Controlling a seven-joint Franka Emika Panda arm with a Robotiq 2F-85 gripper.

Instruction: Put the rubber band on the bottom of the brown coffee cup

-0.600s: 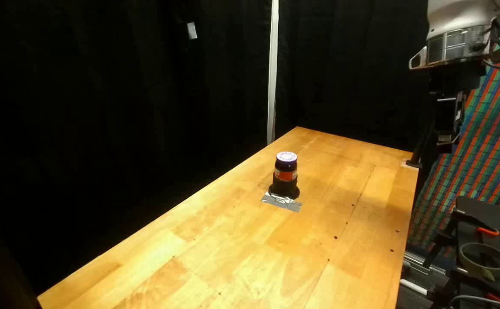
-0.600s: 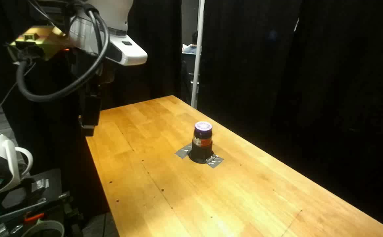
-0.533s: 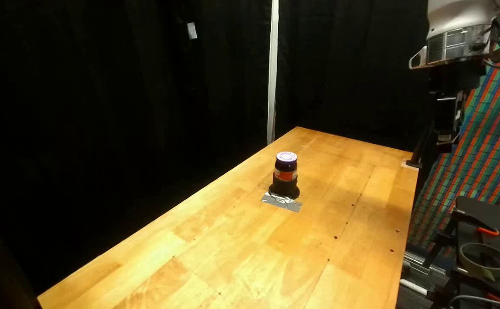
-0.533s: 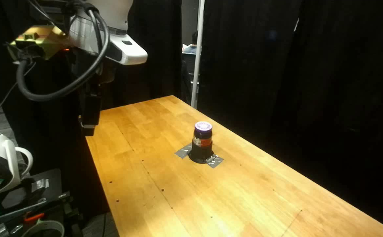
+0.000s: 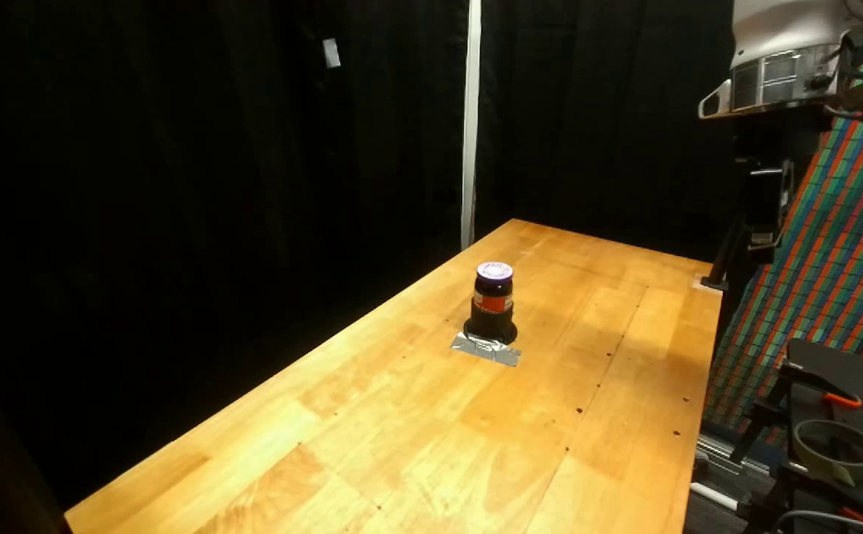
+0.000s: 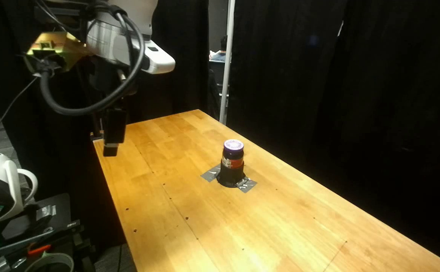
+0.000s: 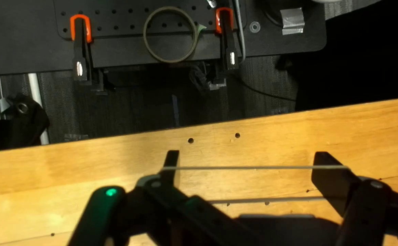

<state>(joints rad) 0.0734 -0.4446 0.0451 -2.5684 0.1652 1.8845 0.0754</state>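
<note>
The brown coffee cup stands upright on the wooden table [image 5: 431, 415] and shows in both exterior views [image 5: 492, 302] [image 6: 232, 174]. It is dark, with an orange-red ring round its middle, a white and purple top and a wider black foot. My gripper [image 7: 247, 160] is open, with its fingers wide apart. The thin pale rubber band [image 7: 247, 167] is stretched round the outside of both fingers, its two strands crossing the gap. My gripper hangs above the table's side edge, well apart from the cup, in both exterior views [image 5: 761, 256] [image 6: 110, 151].
Silver tape [image 5: 487, 349] holds the cup's foot to the table. A black side table [image 7: 117, 51] beside the wooden table bears a tape roll [image 7: 194, 37] and orange-tipped clamps [image 7: 81, 29]. A white kettle [image 6: 0, 166] stands there too. Black curtains and a pale pole [image 6: 226, 64] stand behind.
My arm and gripper have shifted slightly, left in an exterior view and right in an exterior view, inward toward the table. The cup has not moved.
</note>
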